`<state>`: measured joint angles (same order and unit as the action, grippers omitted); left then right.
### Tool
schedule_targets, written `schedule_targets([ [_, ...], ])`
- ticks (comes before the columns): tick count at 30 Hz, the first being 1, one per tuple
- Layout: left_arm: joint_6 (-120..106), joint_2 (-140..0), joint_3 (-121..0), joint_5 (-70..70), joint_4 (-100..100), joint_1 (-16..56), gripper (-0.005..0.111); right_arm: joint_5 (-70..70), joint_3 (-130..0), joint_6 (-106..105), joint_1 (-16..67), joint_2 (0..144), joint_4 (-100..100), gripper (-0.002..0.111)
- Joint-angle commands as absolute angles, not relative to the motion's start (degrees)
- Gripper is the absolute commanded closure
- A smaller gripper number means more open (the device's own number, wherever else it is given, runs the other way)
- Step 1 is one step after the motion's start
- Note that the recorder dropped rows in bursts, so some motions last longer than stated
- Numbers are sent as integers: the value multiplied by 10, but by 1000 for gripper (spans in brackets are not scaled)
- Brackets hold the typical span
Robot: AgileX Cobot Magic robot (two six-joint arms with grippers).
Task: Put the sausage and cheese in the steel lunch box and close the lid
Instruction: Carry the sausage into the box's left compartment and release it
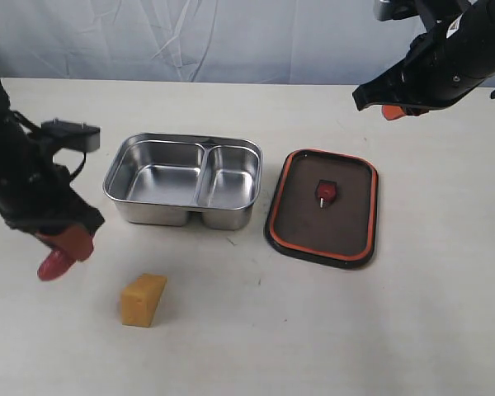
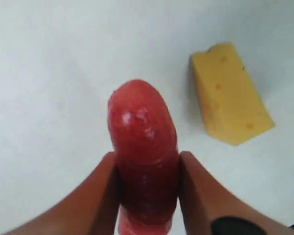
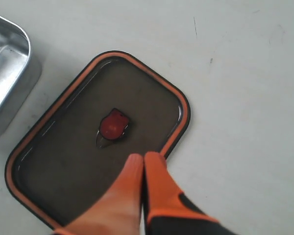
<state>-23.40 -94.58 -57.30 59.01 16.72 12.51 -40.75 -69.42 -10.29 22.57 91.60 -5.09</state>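
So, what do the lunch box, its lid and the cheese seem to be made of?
The steel lunch box: polished metal, likely stainless steel; its walls show bright reflections. The lid: dark, matte plastic, it seems, with an orange rim seal that looks like rubber or silicone. The cheese: probably foam or soft plastic, a toy; dull yellow surface with small pits.

Robot lab setup: bare white tabletop [image 1: 330,346], wrinkled pale cloth backdrop [image 1: 231,37] behind.
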Motion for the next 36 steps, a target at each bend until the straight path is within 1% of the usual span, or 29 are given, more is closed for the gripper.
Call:
schedule_targets([
  [1, -226, -921, -646, 606, 173, 128, 107, -404, -694, -105, 223, 917, -47, 109],
  [8, -207, -992, -777, 642, 136, 128, 107, -404, -694, -105, 223, 917, -49, 109],
  [15, -206, -1091, -866, 672, 147, 128, 107, -406, -694, -105, 223, 917, -50, 109],
  [20, -206, -1139, -923, 672, 145, 150, 107, -412, -694, -103, 223, 917, -50, 109],
  [26, -199, -1198, -971, 666, 140, 184, 107, -425, -694, -103, 223, 917, -50, 109],
  [32, -179, -1219, -981, 669, 132, 184, 107, -437, -694, -103, 223, 917, -50, 109],
  [34, -179, -1219, -985, 665, 133, 184, 104, -432, -694, -103, 223, 917, -50, 109],
  [36, -179, -1219, -989, 656, 135, 184, 97, -430, -694, -103, 223, 917, -50, 109],
])
